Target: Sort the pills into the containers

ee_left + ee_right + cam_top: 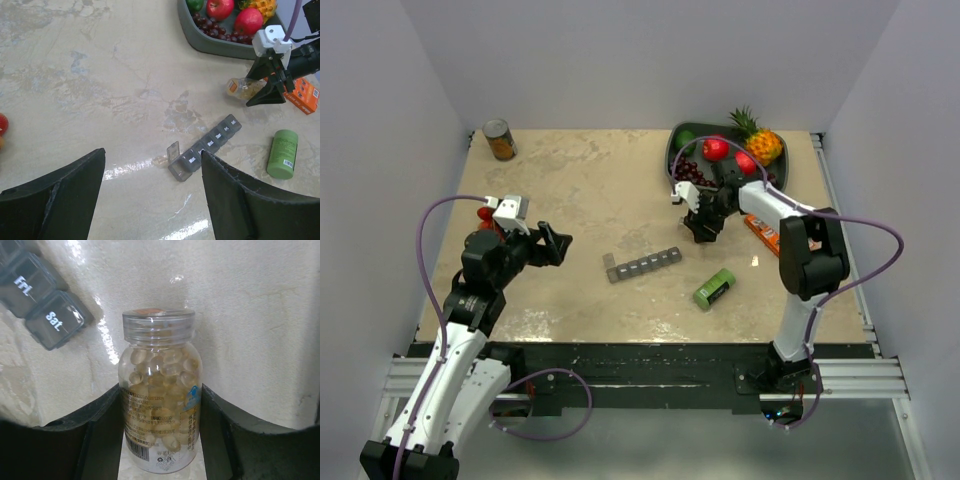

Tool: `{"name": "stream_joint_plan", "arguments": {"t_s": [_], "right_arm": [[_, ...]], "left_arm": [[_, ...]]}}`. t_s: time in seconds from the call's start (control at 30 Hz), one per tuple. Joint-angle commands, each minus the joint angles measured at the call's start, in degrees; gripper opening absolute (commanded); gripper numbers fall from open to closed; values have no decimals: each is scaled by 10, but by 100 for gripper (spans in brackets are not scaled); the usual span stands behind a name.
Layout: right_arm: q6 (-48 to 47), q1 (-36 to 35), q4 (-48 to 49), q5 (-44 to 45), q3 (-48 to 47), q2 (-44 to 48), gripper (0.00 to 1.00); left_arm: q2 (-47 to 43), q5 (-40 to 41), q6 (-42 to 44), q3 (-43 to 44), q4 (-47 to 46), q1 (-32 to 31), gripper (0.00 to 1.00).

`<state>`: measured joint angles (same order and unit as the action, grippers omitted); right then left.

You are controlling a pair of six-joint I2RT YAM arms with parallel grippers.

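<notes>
Pills (160, 370), pale amber and translucent, fill a clear bottle (159, 322).

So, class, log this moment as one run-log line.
left gripper: open, empty | right gripper: shut on pill bottle, cap on | pill organiser: one end lid open, rest shut | pills: in bottle

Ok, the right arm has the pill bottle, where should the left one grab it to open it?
Probably the clear round cap: only it sticks out past the right end effector, whose fingers clamp the body of the pill bottle. The cap faces the left arm's side, so bring the open left end effector in from there, squeezing across it.
</notes>
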<state>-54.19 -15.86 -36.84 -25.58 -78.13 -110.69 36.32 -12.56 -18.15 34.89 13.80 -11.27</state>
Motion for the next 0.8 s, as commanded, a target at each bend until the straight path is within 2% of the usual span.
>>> {"name": "stream_joint_plan", "arguments": {"t_s": [0.0,0.77], "right_arm": [[29,-2,-3,-50,3,61,2],[54,-3,-25,-139,3,116,2]], "left_arm": [[0,-9,14,0,-30,4,82],[6,-19,13,-1,-31,4,82]]}}
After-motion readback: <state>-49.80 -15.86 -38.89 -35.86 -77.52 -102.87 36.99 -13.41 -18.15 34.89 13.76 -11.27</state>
